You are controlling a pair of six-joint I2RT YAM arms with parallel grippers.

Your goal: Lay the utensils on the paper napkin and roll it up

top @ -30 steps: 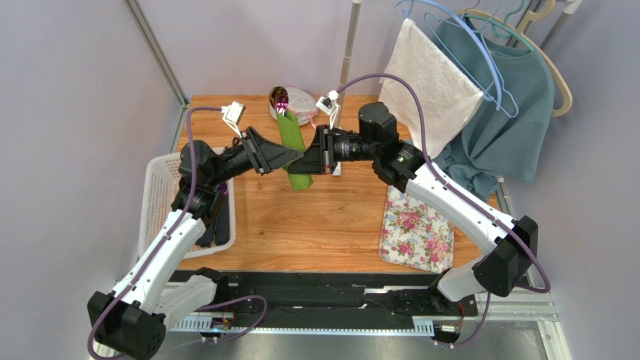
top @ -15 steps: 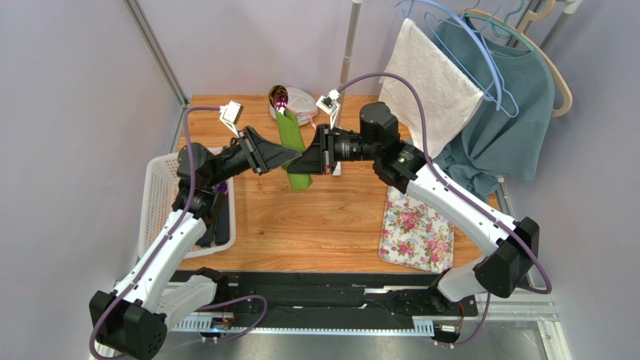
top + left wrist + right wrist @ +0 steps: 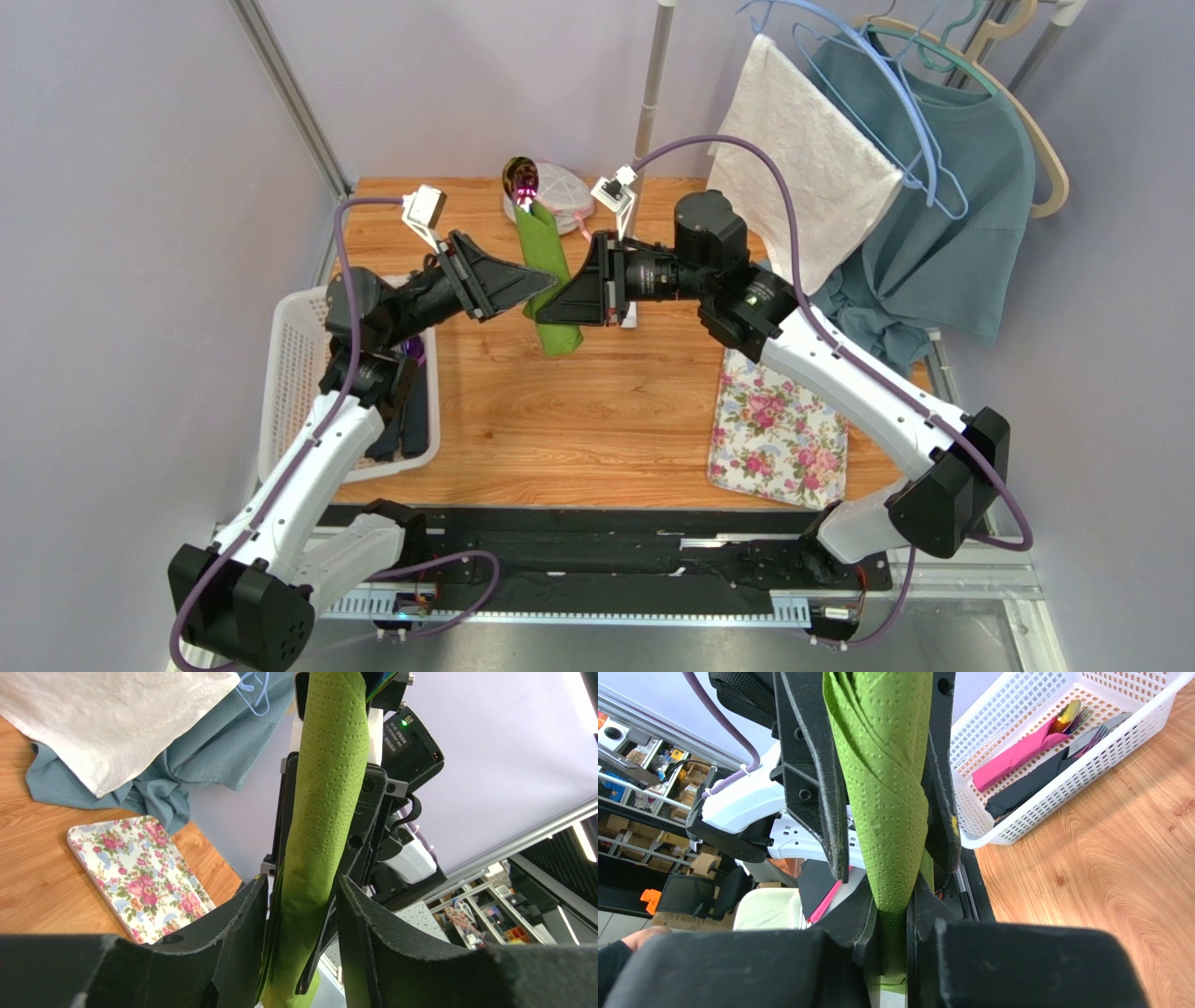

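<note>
One basket (image 3: pixel 285 399) sits left of the napkin (image 3: pixel 539 249)

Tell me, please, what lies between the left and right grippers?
The rolled green paper napkin, clamped in the right gripper and flanked by the left gripper; both wrist views show it.
</note>
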